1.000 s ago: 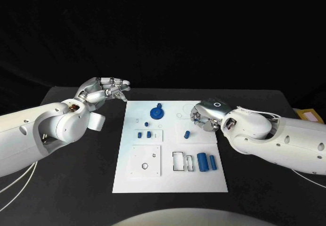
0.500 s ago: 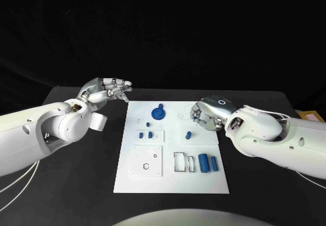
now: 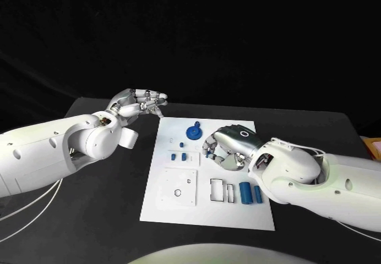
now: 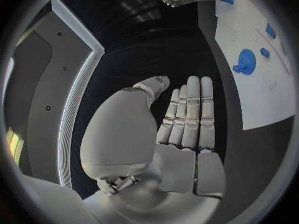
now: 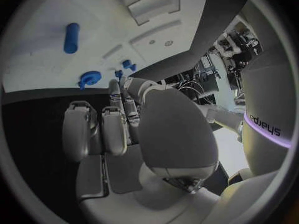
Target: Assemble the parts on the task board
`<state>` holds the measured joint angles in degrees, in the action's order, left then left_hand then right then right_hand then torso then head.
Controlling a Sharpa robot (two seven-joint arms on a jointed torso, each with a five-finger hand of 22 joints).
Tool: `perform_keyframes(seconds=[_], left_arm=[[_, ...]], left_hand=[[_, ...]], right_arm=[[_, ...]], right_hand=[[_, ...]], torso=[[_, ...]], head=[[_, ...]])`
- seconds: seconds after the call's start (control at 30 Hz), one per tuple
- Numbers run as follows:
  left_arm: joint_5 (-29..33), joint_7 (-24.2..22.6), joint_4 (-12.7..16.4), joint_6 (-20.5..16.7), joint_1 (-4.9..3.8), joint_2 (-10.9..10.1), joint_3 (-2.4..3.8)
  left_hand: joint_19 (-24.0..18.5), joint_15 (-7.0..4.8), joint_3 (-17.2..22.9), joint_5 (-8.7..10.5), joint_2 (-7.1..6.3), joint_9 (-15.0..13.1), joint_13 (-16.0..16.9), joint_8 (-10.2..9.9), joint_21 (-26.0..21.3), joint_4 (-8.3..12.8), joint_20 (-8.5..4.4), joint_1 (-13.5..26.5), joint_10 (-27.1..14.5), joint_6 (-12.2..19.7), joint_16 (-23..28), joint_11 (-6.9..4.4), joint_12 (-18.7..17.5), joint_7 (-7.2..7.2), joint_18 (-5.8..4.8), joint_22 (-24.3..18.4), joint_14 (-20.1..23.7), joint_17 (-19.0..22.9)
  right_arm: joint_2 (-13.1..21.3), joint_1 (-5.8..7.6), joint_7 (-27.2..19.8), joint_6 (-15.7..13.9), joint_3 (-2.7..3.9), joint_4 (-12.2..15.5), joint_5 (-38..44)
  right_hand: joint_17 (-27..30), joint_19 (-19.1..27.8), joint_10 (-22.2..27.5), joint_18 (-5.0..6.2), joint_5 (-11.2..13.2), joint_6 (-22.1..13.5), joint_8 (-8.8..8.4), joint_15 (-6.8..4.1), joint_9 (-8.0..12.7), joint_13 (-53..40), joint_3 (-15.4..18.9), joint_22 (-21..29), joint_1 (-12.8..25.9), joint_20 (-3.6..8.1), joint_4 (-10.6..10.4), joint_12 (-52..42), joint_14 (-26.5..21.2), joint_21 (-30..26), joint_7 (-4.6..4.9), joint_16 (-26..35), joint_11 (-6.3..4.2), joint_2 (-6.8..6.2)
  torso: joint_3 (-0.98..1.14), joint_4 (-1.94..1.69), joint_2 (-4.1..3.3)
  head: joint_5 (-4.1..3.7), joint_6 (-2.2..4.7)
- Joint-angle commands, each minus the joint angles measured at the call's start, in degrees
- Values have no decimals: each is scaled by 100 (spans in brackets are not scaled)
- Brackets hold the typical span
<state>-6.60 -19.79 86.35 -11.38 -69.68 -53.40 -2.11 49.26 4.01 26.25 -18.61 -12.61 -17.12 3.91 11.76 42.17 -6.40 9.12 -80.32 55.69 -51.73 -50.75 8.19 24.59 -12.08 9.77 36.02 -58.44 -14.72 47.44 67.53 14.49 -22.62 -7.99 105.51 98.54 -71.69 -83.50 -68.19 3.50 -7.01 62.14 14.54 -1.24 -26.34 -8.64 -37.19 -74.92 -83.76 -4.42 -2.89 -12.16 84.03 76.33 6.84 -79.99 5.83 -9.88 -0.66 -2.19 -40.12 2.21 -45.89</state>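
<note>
Left hand (image 3: 141, 102) raised over the black table (image 3: 103, 198), just beside the far left corner of the task board (image 3: 238, 214), not above it. Fingers drawn close together and bent a little, nothing visible between them. In the left wrist view the same hand (image 4: 187, 119) with fingers straight and side by side, palm bare.

Right hand (image 3: 226, 146) low over the middle of the board, knuckles up, fingers curled downward toward the white surface. Cannot tell from the head view whether a part sits under these fingers. In the right wrist view the fingers (image 5: 115, 129) bent inward, a small blue part seen at their tips.

Blue round part (image 3: 194, 132) on the far section of the board, between the two hands. Small blue pegs (image 3: 179, 156) standing left of the right hand. Two blue cylinders (image 3: 250, 192) lying side by side near the board's right edge, close to the right forearm.
</note>
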Motion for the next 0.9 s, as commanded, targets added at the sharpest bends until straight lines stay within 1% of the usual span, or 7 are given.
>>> perform_keyframes(seconds=[0.03,0.17,0.23,0.37,0.47,0.73,0.9], left_arm=[[34,-124,-51,97,-1,68,2],[48,-144,-118,93,-1,150,2],[51,-148,-140,93,-1,186,2],[54,-145,-168,93,-1,238,1],[55,-137,-183,97,-2,263,1],[56,-118,-202,108,-2,275,0],[56,-102,-202,132,-2,279,0]], left_hand=[[-15,0,4,-10,45,9,3,-31,-21,25,38,-24,-45,36,32,-3,-20,-9,53,-6,21,8],[-15,1,4,-10,49,8,4,-31,-21,25,38,-24,-46,36,32,-2,-19,-10,53,-6,21,8],[-15,1,4,-10,49,8,4,-31,-21,25,38,-24,-46,36,32,-2,-19,-10,53,-6,21,8],[-14,2,4,-10,54,8,5,-31,-22,26,40,-26,-46,35,32,-2,-16,-9,53,-6,21,8],[-14,3,3,-10,54,8,6,-31,-23,27,40,-26,-47,36,33,-1,-15,-9,53,-6,23,9],[-15,4,2,-10,53,8,6,-32,-24,27,41,-25,-49,36,34,-1,-14,-9,53,-7,25,9],[-17,6,-2,-9,53,8,7,-32,-28,27,43,-23,-52,37,37,1,-13,-10,52,-8,29,10]], right_arm=[[-105,-108,-174,-50,-4,-3,-79],[-261,-272,-233,-61,-11,-47,-100],[-332,-344,-263,-70,-15,-77,-110],[-443,-464,-306,-77,-22,-141,-123],[-522,-539,-331,-79,-28,-209,-127],[-621,-626,-356,-74,-35,-322,-118],[-661,-641,-344,-60,-40,-388,-84]], right_hand=[[3,-26,-297,-51,1,10,31,-19,3,-114,-98,-971,41,-9,65,7,227,-6,12,-22,-290,36],[7,-25,-295,-51,9,6,29,-17,4,-119,-111,-972,45,-10,74,13,226,-9,15,-20,-287,41],[7,-25,-295,-51,9,6,29,-17,4,-119,-111,-972,45,-10,74,13,226,-9,15,-20,-287,41],[9,-23,-294,-50,11,4,28,-17,5,-120,-115,-971,46,-11,77,15,226,-13,16,-19,-286,43],[9,-19,-292,-48,15,1,27,-15,6,-123,-122,-969,49,-11,83,18,226,-21,19,-19,-284,46],[9,-20,-290,-48,17,-2,25,-14,7,-125,-128,-970,50,-12,89,22,226,-19,21,-20,-283,47],[9,-20,-290,-48,17,-2,25,-14,7,-125,-128,-970,50,-12,89,22,226,-19,21,-20,-283,47]], torso=[[-6,-11,13],[-16,-8,19],[-16,-10,16],[-4,-13,9],[-2,-12,6],[-6,-9,-1],[-9,-7,3]], head=[[100,-23],[204,-56],[254,-68],[357,-82],[425,-105],[568,-213],[581,-234]])
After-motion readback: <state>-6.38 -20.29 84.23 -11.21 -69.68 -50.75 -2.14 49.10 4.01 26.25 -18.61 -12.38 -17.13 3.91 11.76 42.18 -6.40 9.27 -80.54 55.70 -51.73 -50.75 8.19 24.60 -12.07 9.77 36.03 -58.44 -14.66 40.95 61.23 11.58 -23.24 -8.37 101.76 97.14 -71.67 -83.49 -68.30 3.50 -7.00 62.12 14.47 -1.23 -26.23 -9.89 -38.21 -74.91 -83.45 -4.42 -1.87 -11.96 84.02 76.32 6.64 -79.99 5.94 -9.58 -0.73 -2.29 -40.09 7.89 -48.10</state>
